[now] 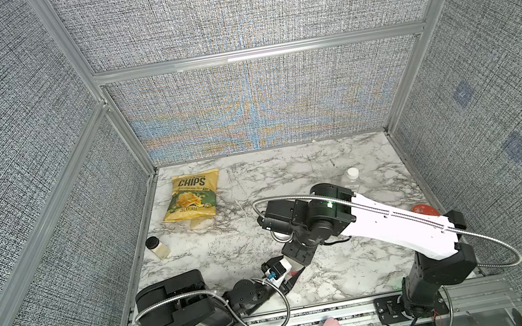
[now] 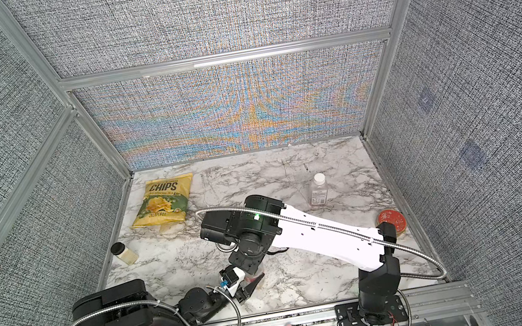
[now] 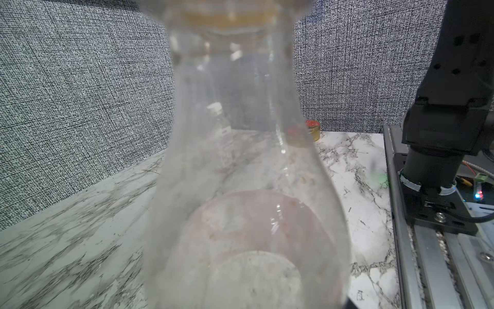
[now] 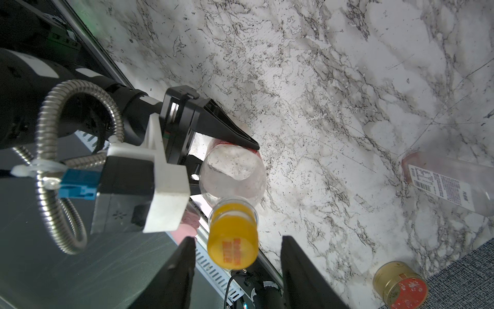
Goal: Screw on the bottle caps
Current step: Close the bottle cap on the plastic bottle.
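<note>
the right arm [image 1: 387,218] is reached across the table [image 1: 290,173] toward its front middle, where the left gripper [image 2: 253,284] is closed on the body of the tall bottle [image 4: 232,171]; one black finger is seen pressed against its side in the right wrist view, the other is hidden behind the bottle. the right gripper [image 4: 238,239] is poised over the bottle's neck with its jaws spread, and the orange cap [image 4: 231,248] is seated on the neck between them, a gap being left on either side so that neither finger [image 4: 179,267] is touching it. how tightly the cap is screwed cannot be told, nor whether the bottle's base is resting on the table

in both top views the tall bottle and its cap are almost wholly covered by the right wrist; they are shown plainly only by the wrist views, the left one being filled by the blurred clear bottle [image 3: 240,187]. the short bottle [image 2: 318,193], upright with the white cap [image 2: 319,178] on it, is shown whole in a top view and half hidden behind the arm in a top view [image 1: 353,171]

the tall bottle is held just beside the front edge and rail. the chips bag [image 1: 193,196] is laid at the back left, the red tin [image 2: 391,219] close to the right edge, the jar [image 1: 158,247] near the left edge; bare marble is left across the middle and back
</note>
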Robot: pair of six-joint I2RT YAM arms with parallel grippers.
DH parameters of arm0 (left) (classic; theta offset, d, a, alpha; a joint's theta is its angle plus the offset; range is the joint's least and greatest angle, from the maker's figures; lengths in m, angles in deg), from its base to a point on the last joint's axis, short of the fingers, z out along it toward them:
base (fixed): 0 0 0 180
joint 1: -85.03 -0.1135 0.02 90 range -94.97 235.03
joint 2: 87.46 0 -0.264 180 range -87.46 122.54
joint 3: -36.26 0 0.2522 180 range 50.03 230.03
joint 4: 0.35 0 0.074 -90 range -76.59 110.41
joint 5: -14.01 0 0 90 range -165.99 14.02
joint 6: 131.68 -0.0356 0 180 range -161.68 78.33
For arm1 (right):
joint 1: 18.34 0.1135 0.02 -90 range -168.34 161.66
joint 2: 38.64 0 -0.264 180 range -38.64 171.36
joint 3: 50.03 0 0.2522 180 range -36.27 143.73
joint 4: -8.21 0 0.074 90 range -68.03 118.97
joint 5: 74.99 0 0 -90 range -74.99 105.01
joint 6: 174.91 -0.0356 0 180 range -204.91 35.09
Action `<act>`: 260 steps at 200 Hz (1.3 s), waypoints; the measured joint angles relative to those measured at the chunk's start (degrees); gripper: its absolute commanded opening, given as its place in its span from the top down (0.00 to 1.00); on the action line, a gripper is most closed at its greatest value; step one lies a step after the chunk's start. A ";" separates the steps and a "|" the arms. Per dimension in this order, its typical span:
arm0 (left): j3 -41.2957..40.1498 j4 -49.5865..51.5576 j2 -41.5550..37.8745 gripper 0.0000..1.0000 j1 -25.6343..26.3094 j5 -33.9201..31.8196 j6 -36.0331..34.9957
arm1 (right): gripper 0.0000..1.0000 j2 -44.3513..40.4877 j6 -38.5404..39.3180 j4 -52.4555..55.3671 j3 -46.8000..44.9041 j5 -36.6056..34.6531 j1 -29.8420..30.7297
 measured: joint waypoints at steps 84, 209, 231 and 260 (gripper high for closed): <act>-0.15 -0.11 -0.22 0.45 0.15 -0.28 -0.26 | 0.39 -0.90 0.02 0.02 -0.42 -0.81 0.00; -0.57 -0.35 -0.63 0.45 0.20 -0.48 -0.39 | 0.39 1.79 -0.04 0.17 0.63 -3.37 0.00; -0.59 -0.35 -0.68 0.45 0.20 -0.52 -0.39 | 0.38 1.92 -0.07 0.17 0.72 -3.61 -0.22; -0.70 -0.35 -0.83 0.45 0.24 -0.92 -0.39 | 0.38 2.19 -0.33 0.15 0.98 -3.78 -0.50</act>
